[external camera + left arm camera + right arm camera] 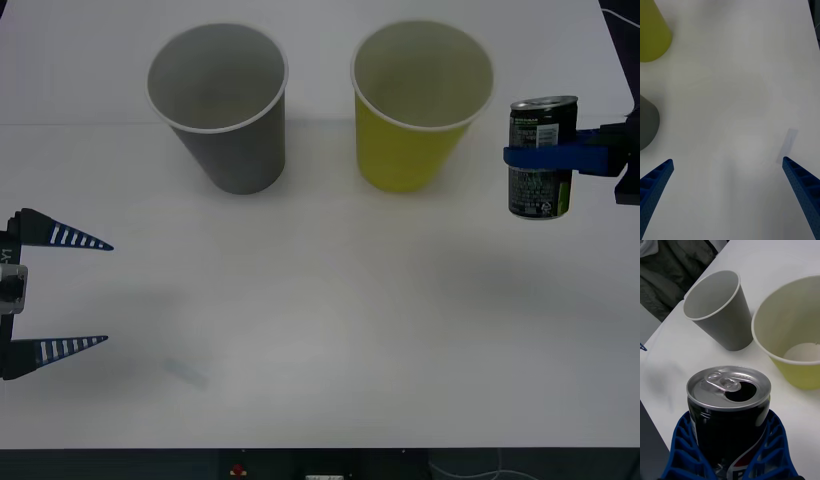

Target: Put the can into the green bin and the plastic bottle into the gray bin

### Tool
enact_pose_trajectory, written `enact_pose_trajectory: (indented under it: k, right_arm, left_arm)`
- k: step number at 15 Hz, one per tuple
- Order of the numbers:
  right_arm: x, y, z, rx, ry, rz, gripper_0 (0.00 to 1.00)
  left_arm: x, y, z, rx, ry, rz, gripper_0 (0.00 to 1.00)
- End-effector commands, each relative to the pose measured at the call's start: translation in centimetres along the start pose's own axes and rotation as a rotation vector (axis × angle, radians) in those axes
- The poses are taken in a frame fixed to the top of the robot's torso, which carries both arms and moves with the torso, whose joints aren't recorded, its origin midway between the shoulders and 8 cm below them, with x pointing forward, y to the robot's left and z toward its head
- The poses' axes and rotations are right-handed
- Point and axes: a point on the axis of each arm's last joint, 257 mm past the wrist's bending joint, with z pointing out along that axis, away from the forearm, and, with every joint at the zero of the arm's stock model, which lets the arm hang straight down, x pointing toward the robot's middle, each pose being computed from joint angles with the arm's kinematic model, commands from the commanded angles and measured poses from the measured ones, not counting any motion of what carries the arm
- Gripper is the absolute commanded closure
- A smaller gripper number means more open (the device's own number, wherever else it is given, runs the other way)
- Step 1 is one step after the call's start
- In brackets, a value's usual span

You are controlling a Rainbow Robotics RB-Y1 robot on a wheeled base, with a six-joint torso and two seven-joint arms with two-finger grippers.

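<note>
Right pincer (545,156) clamps the can (542,157) upright, lifted off the desk (320,330), green bin (420,100) just beside. We judge an early release would clip its rim, tipping it. Left pincer (75,292) idle, spread wide.

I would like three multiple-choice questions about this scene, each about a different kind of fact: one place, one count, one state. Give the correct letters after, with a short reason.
1. Where is the can?
A. inside the gray bin
B. held beside the green bin, on its right
C. lying on the table

2. How many paper cups stand on the table?
A. one
B. two
C. three

3. How is the left gripper?
A. open, holding nothing
B. shut on the can
C. shut on a cup

Answers:
1 B: the right gripper holds it upright, right of the green bin.
2 B: the gray bin and the green bin.
3 A: its fingers are spread apart.
</note>
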Motion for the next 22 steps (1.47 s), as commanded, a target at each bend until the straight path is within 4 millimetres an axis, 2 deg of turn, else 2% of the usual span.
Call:
enact_pose_trajectory:
  k: [1, 7, 12, 16, 18, 21, 22]
  right_arm:
    - [-1.7, -1.5, 0.4, 0.008, 0.059, -0.038, 1.0]
    - [-6.2, -6.0, 4.0, 0.075, 0.156, -0.115, 1.0]
    - [-9.6, -9.3, 9.4, 0.132, 0.196, -0.099, 1.0]
    - [-11.2, -10.9, 13.5, 0.183, 0.223, -0.094, 1.0]
    - [-11.3, -11.1, 14.8, 0.18, 0.231, -0.097, 1.0]
    - [-11.2, -11.3, 15.1, 0.176, 0.236, -0.114, 1.0]
    - [-11.2, -11.3, 15.1, 0.174, 0.237, -0.129, 0.84]
  left_arm:
    - [0.0, 0.0, 0.0, 0.0, 0.0, 0.0, 0.0]
    - [0.0, 0.0, 0.0, 0.0, 0.0, 0.0, 0.0]
    - [0.0, 0.0, 0.0, 0.0, 0.0, 0.0, 0.0]
    - [0.0, 0.0, 0.0, 0.0, 0.0, 0.0, 0.0]
    - [0.0, 0.0, 0.0, 0.0, 0.0, 0.0, 0.0]
    - [0.0, 0.0, 0.0, 0.0, 0.0, 0.0, 0.0]
    - [0.0, 0.0, 0.0, 0.0, 0.0, 0.0, 0.0]
